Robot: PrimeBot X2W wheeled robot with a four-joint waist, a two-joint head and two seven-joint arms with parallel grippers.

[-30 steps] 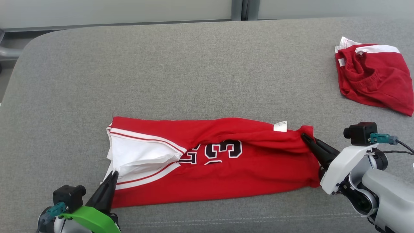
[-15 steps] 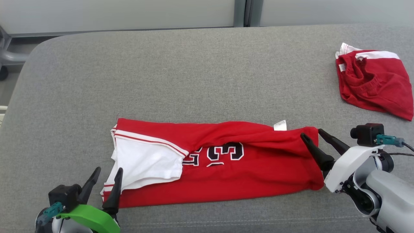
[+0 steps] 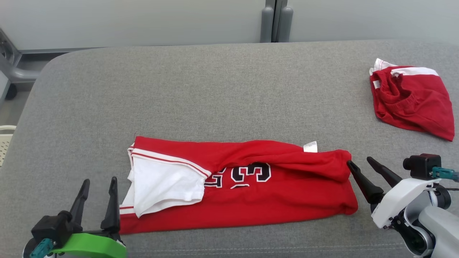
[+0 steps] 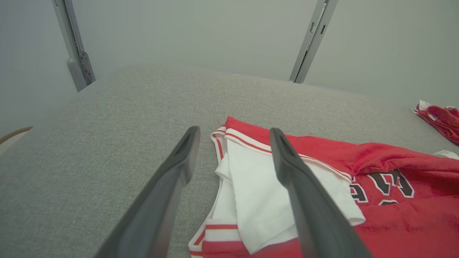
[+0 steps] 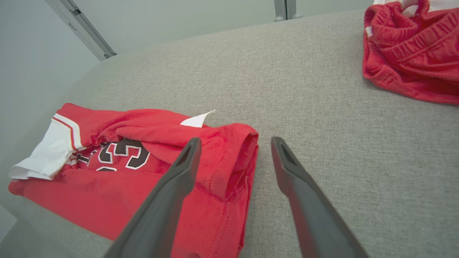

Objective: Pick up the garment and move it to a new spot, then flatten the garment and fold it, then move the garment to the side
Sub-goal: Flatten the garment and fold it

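Left gripper (image 3: 100, 180) and right gripper (image 3: 358, 161) sit at opposite ends of the jersey (image 3: 269, 204), both spread wide and empty. Risk: the next pinch catches one layer only, so the fold falls open.

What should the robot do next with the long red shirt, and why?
Probably the right end effector should grip the jersey at its nearby end and fold it leftward. The jersey lies in a long strip, and this one and the left end effector are open, holding nothing.
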